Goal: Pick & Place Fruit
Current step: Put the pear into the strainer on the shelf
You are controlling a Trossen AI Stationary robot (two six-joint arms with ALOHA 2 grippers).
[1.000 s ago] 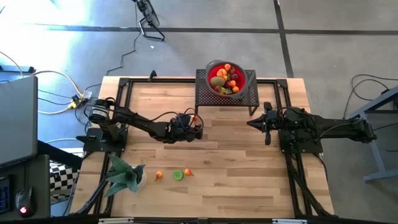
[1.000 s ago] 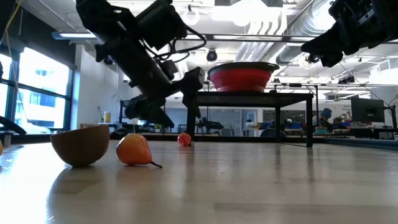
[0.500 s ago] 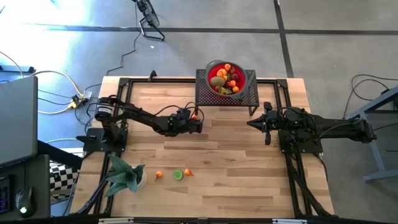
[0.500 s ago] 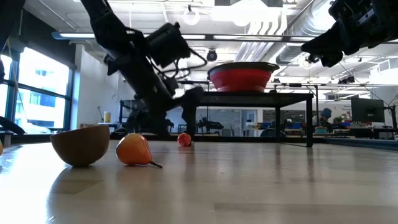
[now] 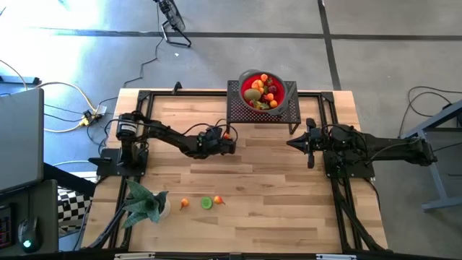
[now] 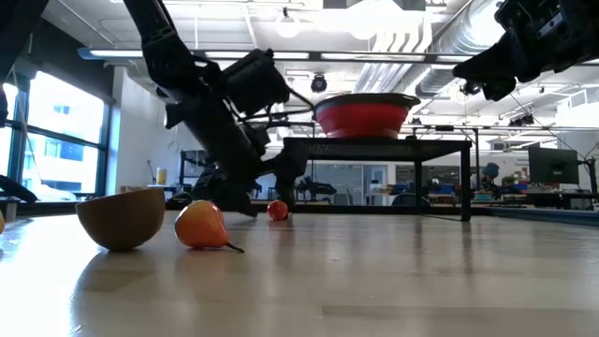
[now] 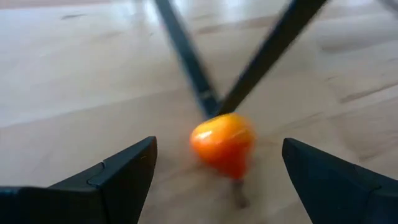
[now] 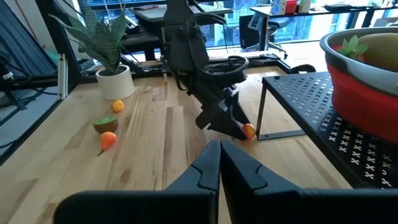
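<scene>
A small orange-red fruit (image 7: 222, 142) lies on the wooden table at the foot of the black mesh stand (image 5: 238, 112). My left gripper (image 5: 229, 142) is open, slanting down at it. Its fingers (image 7: 124, 171) stand on either side of the fruit without touching it. The red bowl (image 5: 263, 90) on the stand holds several fruits. Three more lie near the front left: an orange one (image 5: 185, 204), a green-faced kiwi half (image 5: 206, 203) and an orange-red one (image 5: 219, 200). My right gripper (image 5: 299, 143) hangs shut above the table's right half, holding nothing.
The stand's thin dark legs (image 7: 186, 59) meet the table right behind the fruit. A potted green plant (image 5: 144, 204) stands at the near left corner. Bare wood lies between the two arms and along the near right.
My left gripper has gone toward the table's far edge and down, closing in on the orange-red fruit by the stand. Its fingers have stayed open. The fruit has not moved.
</scene>
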